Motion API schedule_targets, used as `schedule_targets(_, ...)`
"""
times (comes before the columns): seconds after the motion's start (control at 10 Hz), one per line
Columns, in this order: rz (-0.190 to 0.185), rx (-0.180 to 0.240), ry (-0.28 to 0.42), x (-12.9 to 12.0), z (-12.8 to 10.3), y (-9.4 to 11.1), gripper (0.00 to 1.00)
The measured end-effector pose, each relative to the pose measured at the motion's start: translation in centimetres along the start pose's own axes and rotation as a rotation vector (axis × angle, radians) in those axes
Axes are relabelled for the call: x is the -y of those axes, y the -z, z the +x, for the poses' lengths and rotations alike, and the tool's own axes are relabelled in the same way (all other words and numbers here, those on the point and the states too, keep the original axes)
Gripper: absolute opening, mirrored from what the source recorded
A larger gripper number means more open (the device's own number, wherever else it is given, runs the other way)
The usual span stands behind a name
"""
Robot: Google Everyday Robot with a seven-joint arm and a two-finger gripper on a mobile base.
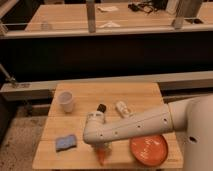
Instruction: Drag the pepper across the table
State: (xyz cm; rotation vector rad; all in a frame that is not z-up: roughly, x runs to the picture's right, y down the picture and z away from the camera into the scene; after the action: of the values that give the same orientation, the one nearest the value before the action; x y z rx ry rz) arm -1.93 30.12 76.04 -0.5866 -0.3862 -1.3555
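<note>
— Near the front edge of the table (50, 155), what lies there?
— The pepper (101, 159), orange, right by that edge. The gripper (102, 148) is directly over it, at the end of the white arm (135, 127) that reaches in from the right.
— Is it clamped on the pepper?
— I cannot tell; the arm hides that.
— And beside it?
— An orange plate (148, 149) is near on the right and a blue sponge (65, 143) lies apart on the left.
— Farther back?
— A black bar (101, 108) and a small white bottle (121, 108) sit mid-table, with a white cup (66, 101) at the left rear. Beyond the rail (125, 81) stands a long wooden bench (70, 15).
</note>
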Motion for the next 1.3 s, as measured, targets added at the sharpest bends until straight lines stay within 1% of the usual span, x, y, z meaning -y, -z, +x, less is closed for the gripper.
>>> schedule_targets(0.2, 0.005, -0.003, -0.014, 0.1, 0.9, -0.2, 0.34)
schedule_targets(0.6, 0.011, -0.007, -0.027, 0.3, 2.6, -0.3, 0.07)
schedule_targets(0.8, 0.012, -0.006, -0.031, 0.3, 3.3, -0.5, 0.05)
schedule_targets(1.0, 0.024, -0.005, -0.032, 0.7, 3.5, -0.6, 0.05)
schedule_targets(1.3, 0.020, -0.004, -0.032, 0.6, 3.5, -0.6, 0.05)
